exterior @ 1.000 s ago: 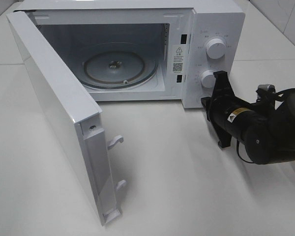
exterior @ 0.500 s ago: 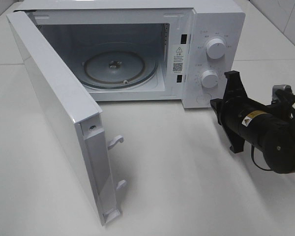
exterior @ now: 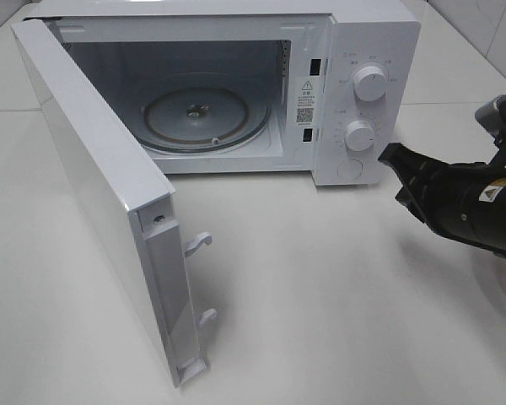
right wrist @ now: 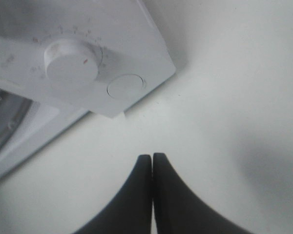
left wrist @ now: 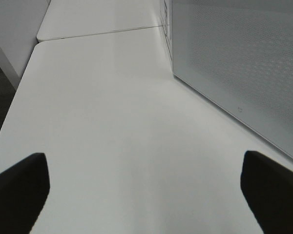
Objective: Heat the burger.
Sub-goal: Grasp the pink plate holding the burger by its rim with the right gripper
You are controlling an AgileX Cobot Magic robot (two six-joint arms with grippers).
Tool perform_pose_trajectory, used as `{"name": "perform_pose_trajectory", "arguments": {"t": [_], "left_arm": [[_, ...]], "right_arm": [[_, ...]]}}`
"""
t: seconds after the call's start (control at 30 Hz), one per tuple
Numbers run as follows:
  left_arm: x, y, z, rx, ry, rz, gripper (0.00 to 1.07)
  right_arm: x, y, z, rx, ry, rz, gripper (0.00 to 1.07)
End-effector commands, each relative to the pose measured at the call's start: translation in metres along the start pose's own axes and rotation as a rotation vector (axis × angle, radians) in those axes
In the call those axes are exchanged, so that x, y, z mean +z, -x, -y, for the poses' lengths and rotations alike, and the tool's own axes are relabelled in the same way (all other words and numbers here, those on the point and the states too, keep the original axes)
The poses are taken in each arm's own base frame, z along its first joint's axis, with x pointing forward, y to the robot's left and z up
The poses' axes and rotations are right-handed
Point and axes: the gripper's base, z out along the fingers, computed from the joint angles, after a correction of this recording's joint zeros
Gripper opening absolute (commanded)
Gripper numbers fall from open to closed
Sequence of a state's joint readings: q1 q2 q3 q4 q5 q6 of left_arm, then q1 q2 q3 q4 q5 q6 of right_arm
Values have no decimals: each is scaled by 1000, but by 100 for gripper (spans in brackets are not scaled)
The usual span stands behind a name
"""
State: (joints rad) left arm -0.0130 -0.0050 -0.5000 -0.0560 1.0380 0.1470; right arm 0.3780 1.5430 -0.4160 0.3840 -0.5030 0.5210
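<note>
The burger is out of view in every frame. The white microwave (exterior: 375, 34) stands at the back with its door (exterior: 93, 169) swung wide open toward the left. Its glass turntable (exterior: 204, 114) is bare. My right gripper (exterior: 388, 155) is shut on nothing and hovers right of the control panel, a short way from the lower knob (exterior: 359, 135). In the right wrist view the shut gripper (right wrist: 152, 157) points toward that knob (right wrist: 71, 61) and the round button (right wrist: 125, 87). My left gripper (left wrist: 144, 195) is open over bare table beside the door's outer face (left wrist: 234, 63).
The open door juts forward across the left of the white table (exterior: 337, 304), with its latch hooks (exterior: 199, 243) sticking out. An upper knob (exterior: 370, 83) sits above the lower one. A table seam runs behind the microwave at the right (exterior: 455, 103).
My right arm has drawn back to the right, away from the microwave's control panel, and its gripper has turned. The gripper stays shut. The microwave and door have not moved.
</note>
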Motion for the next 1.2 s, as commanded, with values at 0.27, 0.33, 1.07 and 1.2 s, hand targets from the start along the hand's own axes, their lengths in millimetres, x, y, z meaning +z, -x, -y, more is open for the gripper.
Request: {"name": "perform_pose_trajectory", "arguments": {"t": [0.27, 0.33, 1.07, 1.2], "left_arm": [[-2, -1, 0, -1, -5, 18, 101], [-2, -1, 0, -1, -5, 18, 101], [-2, -1, 0, -1, -5, 18, 101], [-2, -1, 0, -1, -5, 18, 101]], "right_arm": [[-34, -12, -9, -452, 6, -379, 1], [-35, -13, -12, -474, 13, -408, 2], [-46, 53, -18, -655, -314, -497, 101], [-45, 61, -4, -649, -388, -517, 100]]}}
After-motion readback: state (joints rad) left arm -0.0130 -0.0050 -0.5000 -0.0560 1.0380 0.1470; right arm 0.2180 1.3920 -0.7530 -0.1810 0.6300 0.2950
